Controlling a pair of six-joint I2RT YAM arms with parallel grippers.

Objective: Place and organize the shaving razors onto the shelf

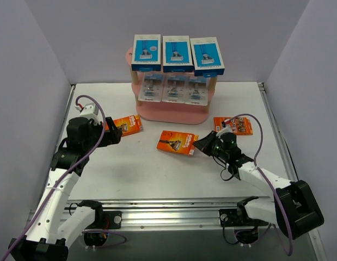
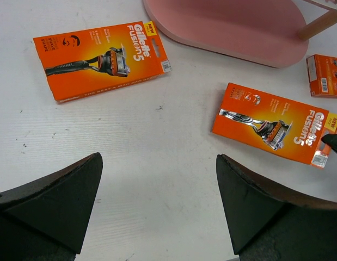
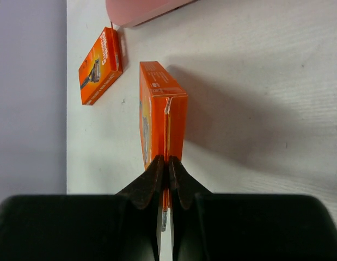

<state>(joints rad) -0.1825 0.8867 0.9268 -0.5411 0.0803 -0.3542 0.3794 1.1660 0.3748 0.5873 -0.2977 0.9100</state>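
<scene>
Right end effector (image 3: 164,161) clenched on thin card edge of middle Gillette Fusion5 pack (image 3: 161,103). Pack is held above table (image 1: 157,174), before pink shelf (image 1: 173,113). Left end effector (image 2: 158,160) released (idle). Risk: edge-only pinch, so pack may swing or slip on lift.

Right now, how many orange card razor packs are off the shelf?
3 orange packs: one left of the pink three-tier shelf, one before it in the right gripper, one at its right.
</scene>
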